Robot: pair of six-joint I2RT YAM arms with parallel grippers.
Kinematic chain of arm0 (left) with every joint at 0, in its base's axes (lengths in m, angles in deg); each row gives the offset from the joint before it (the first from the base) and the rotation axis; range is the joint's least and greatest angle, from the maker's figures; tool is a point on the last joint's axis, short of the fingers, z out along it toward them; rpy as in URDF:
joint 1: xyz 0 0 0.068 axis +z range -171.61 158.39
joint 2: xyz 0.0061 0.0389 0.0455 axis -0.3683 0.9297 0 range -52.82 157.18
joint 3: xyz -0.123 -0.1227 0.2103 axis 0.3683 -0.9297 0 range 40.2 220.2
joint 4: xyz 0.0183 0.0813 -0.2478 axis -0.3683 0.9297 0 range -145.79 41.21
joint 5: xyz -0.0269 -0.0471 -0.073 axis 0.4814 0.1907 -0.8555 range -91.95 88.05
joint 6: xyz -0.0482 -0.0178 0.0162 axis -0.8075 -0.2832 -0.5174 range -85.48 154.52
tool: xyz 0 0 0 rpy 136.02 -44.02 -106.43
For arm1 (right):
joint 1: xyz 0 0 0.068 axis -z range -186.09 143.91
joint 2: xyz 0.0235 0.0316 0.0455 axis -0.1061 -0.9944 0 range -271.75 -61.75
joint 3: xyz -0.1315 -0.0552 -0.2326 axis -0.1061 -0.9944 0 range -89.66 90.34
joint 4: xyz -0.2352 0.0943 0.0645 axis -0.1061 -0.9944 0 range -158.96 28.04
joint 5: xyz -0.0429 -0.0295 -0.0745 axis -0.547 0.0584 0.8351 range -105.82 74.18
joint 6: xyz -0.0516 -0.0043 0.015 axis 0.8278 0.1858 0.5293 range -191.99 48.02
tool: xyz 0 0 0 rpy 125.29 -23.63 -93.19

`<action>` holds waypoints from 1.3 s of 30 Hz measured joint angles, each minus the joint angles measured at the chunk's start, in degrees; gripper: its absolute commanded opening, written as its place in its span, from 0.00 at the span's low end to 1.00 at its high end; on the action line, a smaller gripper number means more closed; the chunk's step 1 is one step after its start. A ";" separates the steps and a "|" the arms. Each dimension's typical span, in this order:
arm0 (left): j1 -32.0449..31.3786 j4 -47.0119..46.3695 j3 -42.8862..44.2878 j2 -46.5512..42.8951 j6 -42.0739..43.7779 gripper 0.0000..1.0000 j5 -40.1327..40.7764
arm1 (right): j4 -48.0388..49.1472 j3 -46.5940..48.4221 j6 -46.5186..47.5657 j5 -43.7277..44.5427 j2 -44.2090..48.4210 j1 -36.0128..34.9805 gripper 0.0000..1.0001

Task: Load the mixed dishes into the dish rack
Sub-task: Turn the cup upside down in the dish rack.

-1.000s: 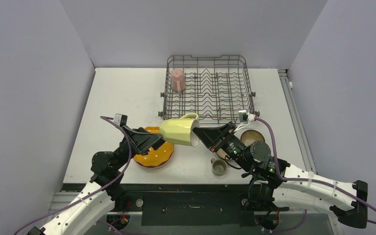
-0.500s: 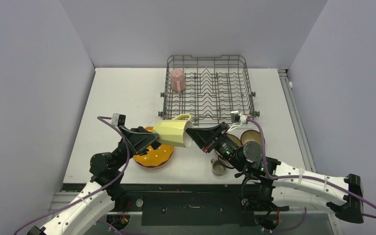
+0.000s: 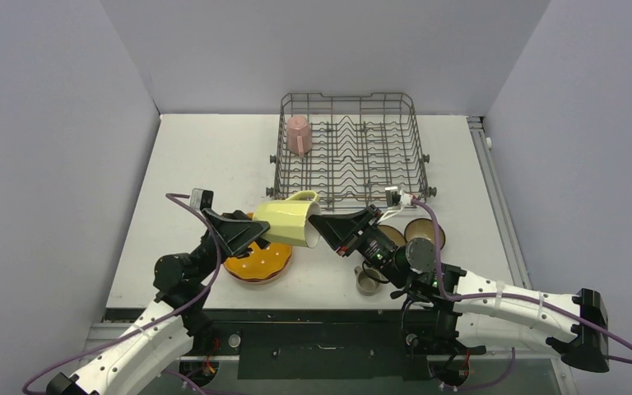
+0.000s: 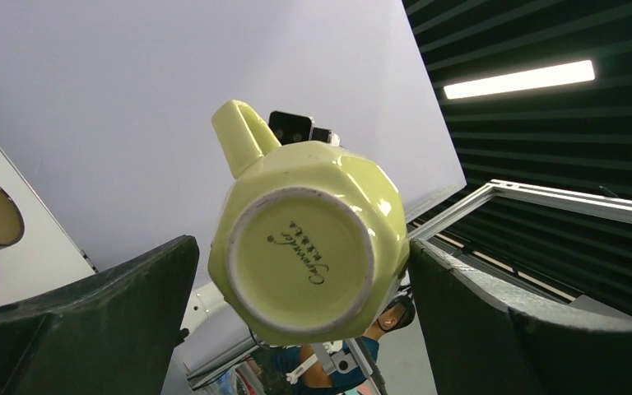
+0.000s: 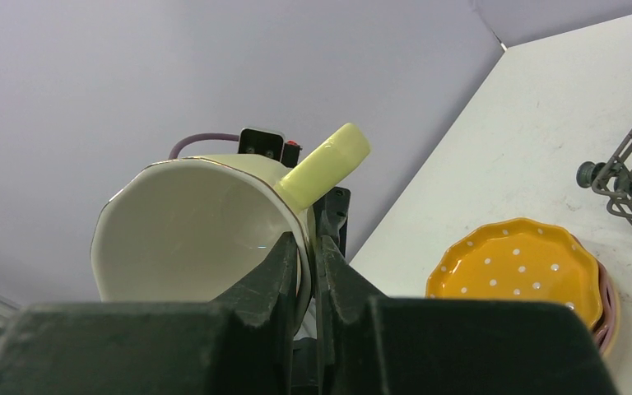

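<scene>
The right gripper (image 3: 322, 234) is pinching the rim of the pale yellow mug (image 3: 290, 222), one finger inside the mouth and one outside just below the handle, jaws nearly closed on the thin wall. It is holding the mug clear of the table on its side, the mouth facing this gripper. The left gripper (image 3: 255, 230) is standing wide open and gripping nothing. Its fingers (image 4: 123, 288) are flanking the mug's base, just beside the faceted body, though I cannot tell whether they are touching it.

This looks like a handover. The left jaws should be closing squarely on opposite flats of the body, behind the handle, and the right should be letting go only once that grip is firm, since a rim pinch alone is carrying a glossy, heavy mug.

Beyond both grippers, the grey wire dish rack (image 3: 350, 103) is sitting with a pink mug (image 3: 299, 134) in its far-left corner. Below the left gripper, the orange white-dotted plate (image 3: 257, 262) is lying on a pink plate (image 5: 609, 317). Behind the right gripper, toward its arm, are two brown bowls (image 3: 425, 230) and a small grey-olive cup (image 3: 368, 280).

The white table (image 3: 206, 156) is looking matte and faintly scuffed. Plain pale grey walls (image 3: 58, 123) are closing it in on three sides.
</scene>
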 measured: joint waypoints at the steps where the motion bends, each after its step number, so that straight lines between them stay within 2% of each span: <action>1: 0.00 -0.13 0.09 0.13 0.02 0.96 0.00 | 0.28 0.00 -0.04 0.00 -0.26 -0.04 0.00; 15: 0.00 -0.50 1.03 0.90 0.17 0.96 -0.04 | 0.63 -0.31 -0.04 0.11 -1.55 -0.50 0.00; 22: 0.00 -0.39 1.09 0.87 0.72 1.00 -0.33 | 0.94 -0.74 -0.04 0.39 -1.36 -0.50 0.00; 24: 0.00 -0.28 1.22 0.87 1.01 0.93 -0.46 | 1.01 -0.81 -0.04 0.46 -1.33 -0.50 0.00; 31: 0.00 0.22 1.38 0.94 1.36 0.80 -0.55 | 1.77 -1.18 -0.04 0.55 -1.29 -0.52 0.00; 39: -0.02 0.26 1.51 1.95 1.05 0.36 -1.31 | 2.10 -2.21 0.35 1.05 -0.46 -0.57 0.00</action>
